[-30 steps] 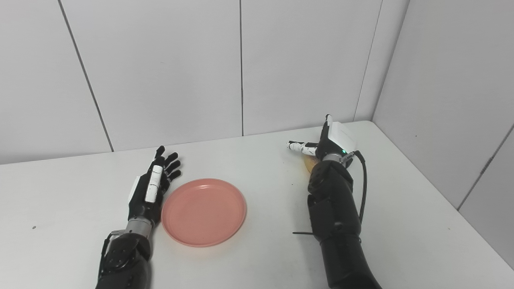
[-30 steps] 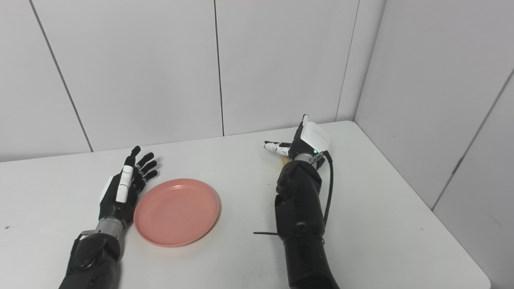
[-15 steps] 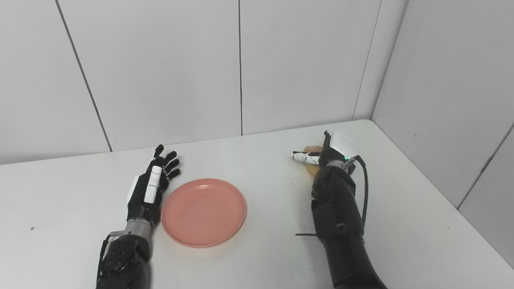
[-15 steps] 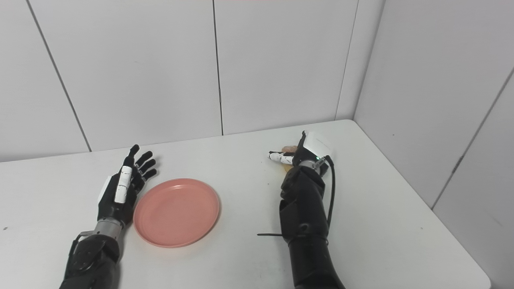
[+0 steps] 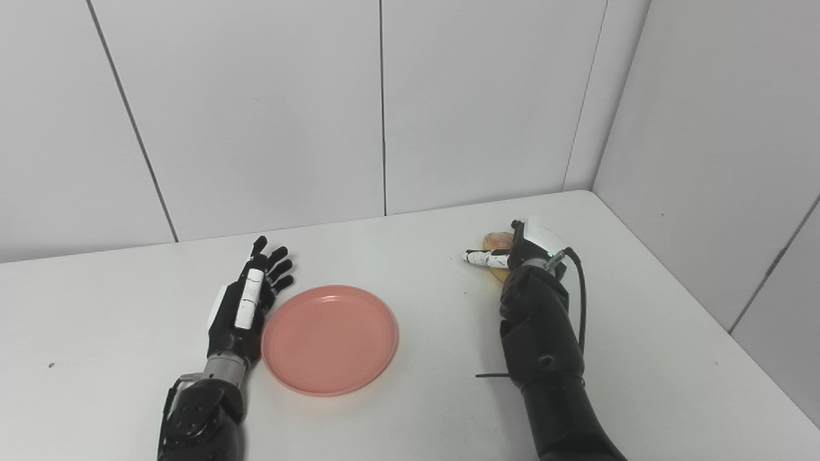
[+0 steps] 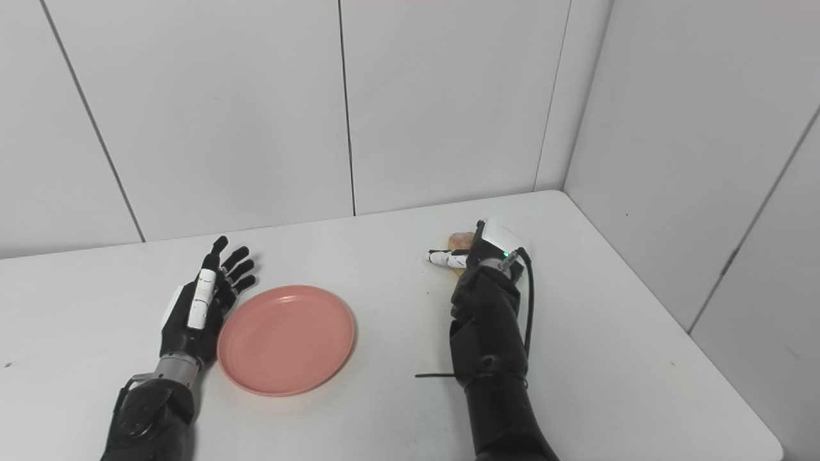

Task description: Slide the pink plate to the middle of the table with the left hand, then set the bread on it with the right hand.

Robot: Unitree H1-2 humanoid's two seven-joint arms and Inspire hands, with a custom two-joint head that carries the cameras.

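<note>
The pink plate [image 5: 329,340] lies on the white table [image 5: 410,410], left of the table's middle; the left hand [image 5: 245,309] rests edge-on against the plate's left rim, fingers spread and straight, holding nothing; the right hand [image 5: 522,246] is lowered over the bread [image 5: 496,242] near the table's far right, its thumb [image 5: 482,258] stretched out to the left across the near side of the bread; most of the bread is hidden, so I cannot tell whether the fingers have closed on it.

The 2 views differ little; the left eye view shows a sliver of bread under the wrist, which the right eye view barely shows.

Against 1 s ago, the right hand has tipped down from upright onto the bread; the left hand and the plate have shifted slightly to the right.

No writing or brand can be read; a green light [image 6: 505,255] glows on the right wrist.
</note>
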